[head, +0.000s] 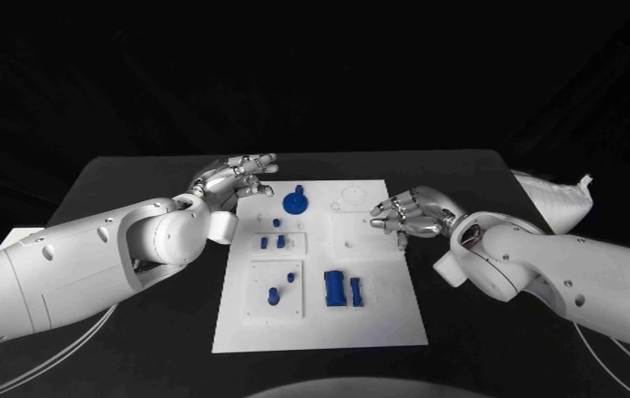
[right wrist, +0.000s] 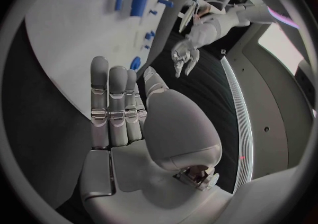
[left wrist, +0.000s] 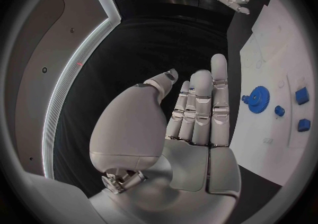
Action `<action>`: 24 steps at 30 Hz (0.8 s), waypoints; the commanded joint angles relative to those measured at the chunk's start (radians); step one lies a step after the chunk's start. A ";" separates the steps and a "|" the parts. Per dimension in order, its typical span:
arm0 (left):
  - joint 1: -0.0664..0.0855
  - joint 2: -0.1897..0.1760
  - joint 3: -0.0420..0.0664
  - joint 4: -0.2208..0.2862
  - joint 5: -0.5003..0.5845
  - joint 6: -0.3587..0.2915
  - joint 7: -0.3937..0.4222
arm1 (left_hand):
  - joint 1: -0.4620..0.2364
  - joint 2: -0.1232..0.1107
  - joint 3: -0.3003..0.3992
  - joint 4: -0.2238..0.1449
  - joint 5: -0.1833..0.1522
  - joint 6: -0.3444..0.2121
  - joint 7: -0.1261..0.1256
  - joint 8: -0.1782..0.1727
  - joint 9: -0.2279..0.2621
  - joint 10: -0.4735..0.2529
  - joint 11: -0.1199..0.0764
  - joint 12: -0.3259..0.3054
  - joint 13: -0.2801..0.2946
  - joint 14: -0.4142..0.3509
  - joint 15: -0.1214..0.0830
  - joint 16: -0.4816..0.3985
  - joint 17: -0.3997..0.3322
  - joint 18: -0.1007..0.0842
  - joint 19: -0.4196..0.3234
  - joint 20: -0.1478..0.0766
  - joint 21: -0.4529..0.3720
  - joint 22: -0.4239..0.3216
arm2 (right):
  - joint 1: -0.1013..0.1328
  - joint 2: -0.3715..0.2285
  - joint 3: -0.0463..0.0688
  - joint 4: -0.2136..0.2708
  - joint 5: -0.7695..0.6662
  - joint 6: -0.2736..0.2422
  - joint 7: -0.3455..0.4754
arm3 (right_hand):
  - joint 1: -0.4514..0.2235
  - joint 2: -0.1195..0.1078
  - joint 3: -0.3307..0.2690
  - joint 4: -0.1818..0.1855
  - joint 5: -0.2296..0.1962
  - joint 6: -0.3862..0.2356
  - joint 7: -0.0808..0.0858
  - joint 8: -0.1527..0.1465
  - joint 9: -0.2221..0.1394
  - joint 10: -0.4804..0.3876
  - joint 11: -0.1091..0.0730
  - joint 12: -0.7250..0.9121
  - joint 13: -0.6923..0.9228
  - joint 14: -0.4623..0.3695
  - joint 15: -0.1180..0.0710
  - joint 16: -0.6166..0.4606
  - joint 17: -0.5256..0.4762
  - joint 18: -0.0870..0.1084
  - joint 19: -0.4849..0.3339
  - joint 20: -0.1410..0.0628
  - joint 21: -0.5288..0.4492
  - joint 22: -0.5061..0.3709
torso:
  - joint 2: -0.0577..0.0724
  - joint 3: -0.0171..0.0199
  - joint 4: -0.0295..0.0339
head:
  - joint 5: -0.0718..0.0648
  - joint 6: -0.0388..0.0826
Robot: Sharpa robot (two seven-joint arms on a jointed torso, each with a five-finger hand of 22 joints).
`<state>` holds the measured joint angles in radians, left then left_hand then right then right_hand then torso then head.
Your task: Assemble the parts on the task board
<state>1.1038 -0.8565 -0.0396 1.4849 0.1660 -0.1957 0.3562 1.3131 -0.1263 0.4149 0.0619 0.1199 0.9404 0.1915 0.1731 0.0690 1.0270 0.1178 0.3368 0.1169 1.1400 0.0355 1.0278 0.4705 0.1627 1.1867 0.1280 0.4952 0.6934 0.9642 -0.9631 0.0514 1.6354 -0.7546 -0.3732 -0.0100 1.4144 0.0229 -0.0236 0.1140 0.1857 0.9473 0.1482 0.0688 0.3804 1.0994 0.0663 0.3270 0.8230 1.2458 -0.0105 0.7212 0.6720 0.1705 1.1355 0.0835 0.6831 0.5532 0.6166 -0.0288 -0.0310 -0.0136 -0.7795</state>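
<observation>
The left hand [head: 237,178] hovers at the far left corner of the task board [head: 381,321], its fingers stretched out flat and side by side with nothing in them; in the left wrist view the same hand [left wrist: 199,113] shows an open palm, with the blue gear [left wrist: 259,97] to the right of its fingers. The right hand [head: 415,212] sits over the board's right edge, fingers loosely curled and holding nothing; from its own wrist camera the hand [right wrist: 122,110] reads straight-fingered and empty.

On the board, the blue gear [head: 297,203] lies near the far end, closer to the left hand than to the right. Small blue pegs [head: 277,241] stand in a recessed square around the middle, two more blue pieces [head: 279,290] occupy a nearer square, and a pair of upright blue blocks [head: 341,287] stands beside them.

Black table [head: 145,179] surrounds the board on all sides, with room on both flanks. A white bag-like object [head: 558,198] lies at the far right, partly cut off by the right arm. The pale fittings on the board's far right portion are hard to make out.
</observation>
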 commanded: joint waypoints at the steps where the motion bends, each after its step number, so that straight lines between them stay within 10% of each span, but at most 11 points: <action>1: -0.001 0.025 0.001 -0.050 0.003 0.008 0.037 | -0.004 0.005 -0.007 0.000 0.002 0.012 0.002 0.002 -0.002 -0.016 0.005 -0.012 -0.015 -0.097 0.010 -0.129 -0.067 0.017 -0.093 0.012 -0.074 -0.048 | 0.019 0.042 0.001 -0.104 0.441 0.013 0.279 | 0.040 0.000 0.036 -0.007 -0.009 -0.010 0.023 -0.009 -0.036 -0.022 0.032 -0.149 -0.186 -0.103 0.037 -0.196 -0.114 0.008 -0.085 0.031 -0.147 -0.094 | -0.027 -0.0110 -0.0081 | 0.005 0.050; 8: -0.001 0.093 0.002 -0.176 0.009 0.006 0.070 | 0.005 0.011 0.009 0.002 0.002 0.011 0.011 -0.029 -0.004 -0.030 0.037 -0.095 -0.054 -0.234 0.084 -0.538 -0.261 0.002 -0.336 0.081 -0.306 -0.224 | 0.036 0.152 0.004 -0.303 0.530 0.056 0.389 | 0.047 -0.022 0.114 -0.033 -0.034 -0.024 0.041 -0.007 -0.138 -0.028 0.073 -0.265 -0.522 -0.242 0.129 -0.528 -0.373 0.002 -0.189 0.118 -0.393 -0.258 | -0.046 -0.0133 -0.0124 | 0.003 0.105; 16: -0.001 0.150 0.002 -0.270 0.010 -0.012 0.096 | 0.007 0.012 -0.019 -0.002 0.002 0.014 0.013 -0.071 -0.003 -0.031 0.054 -0.178 -0.055 -0.234 0.118 -0.743 -0.362 0.023 -0.434 0.146 -0.413 -0.349 | 0.040 0.235 0.016 -0.421 0.553 0.093 0.436 | -0.016 -0.017 0.113 -0.090 -0.049 -0.033 0.044 -0.007 -0.228 -0.057 0.096 -0.266 -0.696 -0.204 0.145 -0.641 -0.518 0.014 -0.158 0.155 -0.518 -0.361 | -0.048 -0.0124 -0.0117 | 0.007 0.142; 20: -0.001 0.164 0.003 -0.284 0.010 -0.020 0.103 | 0.009 0.016 -0.029 -0.003 0.002 0.019 0.014 -0.081 -0.003 -0.026 0.055 -0.196 -0.054 -0.217 0.120 -0.779 -0.378 0.024 -0.433 0.147 -0.419 -0.373 | 0.040 0.257 0.018 -0.452 0.550 0.115 0.442 | -0.028 0.002 0.113 -0.123 -0.049 -0.021 0.047 -0.005 -0.256 -0.040 0.088 -0.263 -0.740 -0.101 0.121 -0.628 -0.546 0.015 -0.073 0.131 -0.520 -0.381 | -0.048 -0.0071 -0.0107 | 0.009 0.154; 21: -0.002 0.157 0.002 -0.279 0.004 -0.010 0.064 | -0.388 0.044 -0.140 -0.062 -0.036 -0.271 -0.052 -0.173 -0.069 -0.329 0.001 -0.235 -0.117 -0.498 0.074 -0.848 -0.471 -0.037 -0.658 0.063 -0.495 -0.466 | 0.040 0.248 0.017 -0.438 0.519 0.056 0.387 | -0.442 -0.023 0.024 -0.114 -0.087 -0.303 -0.015 -0.069 -0.290 -0.365 0.044 -0.327 -0.823 -0.466 0.093 -0.721 -0.582 -0.051 -0.409 0.073 -0.574 -0.431 | -0.048 -0.0118 -0.0114 | 0.007 0.143; 23: -0.002 0.156 0.002 -0.273 0.002 -0.018 0.066 | -0.441 0.054 -0.160 -0.062 -0.038 -0.310 -0.057 -0.173 -0.069 -0.369 -0.003 -0.243 -0.117 -0.533 0.067 -0.863 -0.471 -0.037 -0.691 0.053 -0.495 -0.482 | 0.041 0.246 0.016 -0.431 0.524 0.048 0.389 | -0.505 -0.023 0.024 -0.114 -0.095 -0.340 -0.020 -0.069 -0.298 -0.405 0.036 -0.327 -0.823 -0.499 0.084 -0.721 -0.589 -0.051 -0.441 0.059 -0.575 -0.440 | -0.050 -0.0076 -0.0070 | 0.008 0.147; 24: -0.003 0.155 0.003 -0.269 0.000 -0.025 0.067 | -0.475 0.126 -0.169 -0.062 -0.042 -0.333 -0.062 -0.173 -0.069 -0.393 -0.008 -0.246 -0.117 -0.556 0.063 -0.869 -0.471 -0.037 -0.709 0.046 -0.495 -0.490 | 0.042 0.245 0.015 -0.425 0.528 0.041 0.392 | -0.537 -0.023 0.024 -0.114 -0.098 -0.361 -0.025 -0.069 -0.301 -0.430 0.032 -0.327 -0.823 -0.525 0.081 -0.721 -0.592 -0.051 -0.465 0.054 -0.580 -0.444 | -0.052 -0.0043 -0.0035 | 0.008 0.150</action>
<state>1.1014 -0.7014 -0.0383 1.2092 0.1697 -0.2092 0.4198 1.1346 -0.0920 0.3322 0.0332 0.1053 0.8226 0.1766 0.0521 0.0374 0.8579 0.1484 0.1217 0.0352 0.7913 0.1338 0.2148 0.0522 0.1702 0.6465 0.2368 0.0429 0.2759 1.0045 -0.7182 0.0662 1.2025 -0.2318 -0.3195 0.3777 1.1843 0.0140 0.0505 -0.0053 0.1178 0.7916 0.1665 0.0356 0.1072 0.9044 0.1328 0.0360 0.0460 0.9737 0.0951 0.0521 0.1084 0.1701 0.9046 0.1855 0.1390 0.1478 0.5680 -0.0389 -0.0405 -0.0058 -0.6343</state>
